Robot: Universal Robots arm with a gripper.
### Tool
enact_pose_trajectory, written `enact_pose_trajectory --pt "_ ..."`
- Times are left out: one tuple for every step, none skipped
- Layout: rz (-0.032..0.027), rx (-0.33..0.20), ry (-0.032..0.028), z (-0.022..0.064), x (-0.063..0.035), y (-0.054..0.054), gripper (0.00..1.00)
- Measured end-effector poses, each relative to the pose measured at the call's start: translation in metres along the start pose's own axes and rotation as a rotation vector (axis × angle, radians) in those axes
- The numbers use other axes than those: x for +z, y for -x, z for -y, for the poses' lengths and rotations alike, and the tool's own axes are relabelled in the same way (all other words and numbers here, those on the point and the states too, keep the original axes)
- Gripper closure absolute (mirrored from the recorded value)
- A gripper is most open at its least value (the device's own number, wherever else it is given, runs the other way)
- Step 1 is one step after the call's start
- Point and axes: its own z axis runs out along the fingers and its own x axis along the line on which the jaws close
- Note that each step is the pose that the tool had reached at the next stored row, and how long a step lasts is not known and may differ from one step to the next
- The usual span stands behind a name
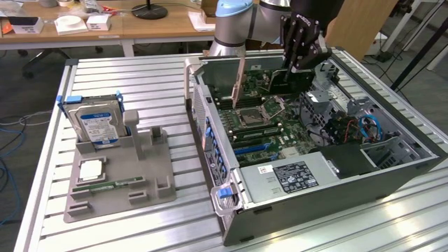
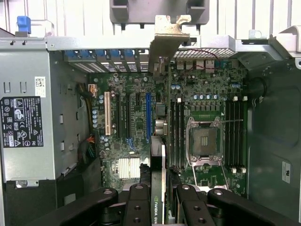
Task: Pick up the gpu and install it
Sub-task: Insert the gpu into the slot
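gpu (image 2: 158,165): thin black card, held on edge inside the open case (image 1: 336,205), above the motherboard (image 2: 131,117). Its silver bracket (image 2: 165,40) points toward the case's rear wall.
claw (image 1: 302,65): clamped on the gpu, one finger on each flat face, at the end of the card away from the bracket.
gpu vs claw: the card runs out from between the fingers toward the case's rear wall. The claw grips from above and the card hangs below it.
height: in the exterior view the bracket's top stands above the case's rim and its lower tip looks clear of the board. Judged raised, not seated.
step in hand: pick-up done. Install under way, with the card carried over the case's expansion slots.
line-up: in the wrist view the card's edge is just beside the blue slot (image 2: 148,115) and roughly parallel to it. Cannot tell whether it is directly over the slot.
seating calls for (judgement): card edge square over its slot, bracket meeting the opening in the case's rear wall, then a straight press with no tilt.
risk (judgement): the card is gripped at one end only, so the bracket end may droop or catch on the case's rear wall.
outside the case: grey holder (image 1: 150,173) on the surface (image 1: 140,79), on the exterior view's left of the case. It carries the hard drive (image 1: 98,123) upright and the memory stick (image 1: 108,185) lying flat, both well apart from the claw.
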Motion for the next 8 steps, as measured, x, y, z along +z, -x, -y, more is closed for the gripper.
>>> enact_pose_trajectory --pt "-0.0001 0.0 0.0 0.0 0.0001 0.0001 0.74" --pt "-0.0001 0.0 0.0 0.0 0.0002 0.0002 0.74" --pt "-0.0001 0.0 0.0 0.0 0.0004 0.0003 0.74" --pt "0.0 0.0 0.0 0.0 0.0007 0.0004 0.74" --pt "-0.0001 0.0 0.0 0.0 0.001 0.0007 0.74" --pt "-0.0001 0.0 0.0 0.0 0.0013 0.0008 0.74" --pt "-0.0001 0.0 0.0 -0.0001 0.0014 0.0009 0.74" --pt "-0.0001 0.0 0.0 -0.0001 0.002 0.0012 0.74"
